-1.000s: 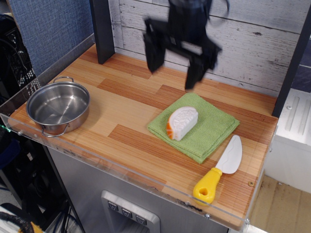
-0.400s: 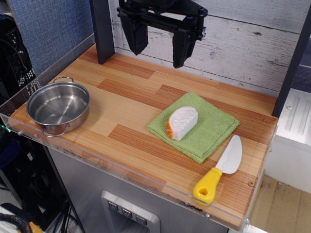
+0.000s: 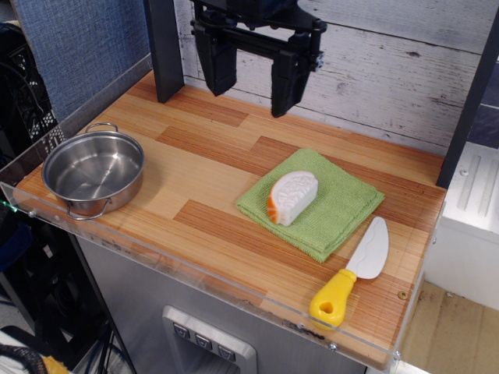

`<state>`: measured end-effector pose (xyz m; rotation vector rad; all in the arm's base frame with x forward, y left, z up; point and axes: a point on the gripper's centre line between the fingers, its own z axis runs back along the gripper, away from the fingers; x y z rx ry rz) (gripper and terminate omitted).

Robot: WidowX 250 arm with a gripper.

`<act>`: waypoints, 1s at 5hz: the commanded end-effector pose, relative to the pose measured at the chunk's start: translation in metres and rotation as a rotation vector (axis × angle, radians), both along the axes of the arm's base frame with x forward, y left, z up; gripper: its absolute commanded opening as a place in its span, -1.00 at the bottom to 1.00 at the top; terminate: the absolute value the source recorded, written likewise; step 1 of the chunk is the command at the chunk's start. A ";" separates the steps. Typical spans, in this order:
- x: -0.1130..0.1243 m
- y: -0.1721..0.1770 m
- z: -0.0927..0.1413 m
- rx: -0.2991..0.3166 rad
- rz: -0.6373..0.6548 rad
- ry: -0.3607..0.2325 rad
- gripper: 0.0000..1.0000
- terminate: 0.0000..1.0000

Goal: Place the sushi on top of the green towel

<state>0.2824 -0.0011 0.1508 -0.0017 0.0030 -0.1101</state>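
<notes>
Sushi, the small oval toy piece with a white ridged top and an orange edge (image 3: 292, 197), lies on the folded square light-green terry towel (image 3: 343, 204), its orange end toward the towel's front-left corner. That towel lies flat on the wooden plank counter (image 3: 203, 167). My black two-fingered tool (image 3: 251, 78) hangs in the air behind and to the left of the towel, well apart from it, its fingers spread wide with nothing between them. Just in front and to the right of the towel lies a toy knife with a white blade and yellow handle (image 3: 351, 273). Far left of the towel stands a round steel pot with two loop handles (image 3: 93, 171)
</notes>
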 end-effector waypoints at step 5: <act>-0.014 0.002 0.017 -0.003 0.003 -0.039 1.00 1.00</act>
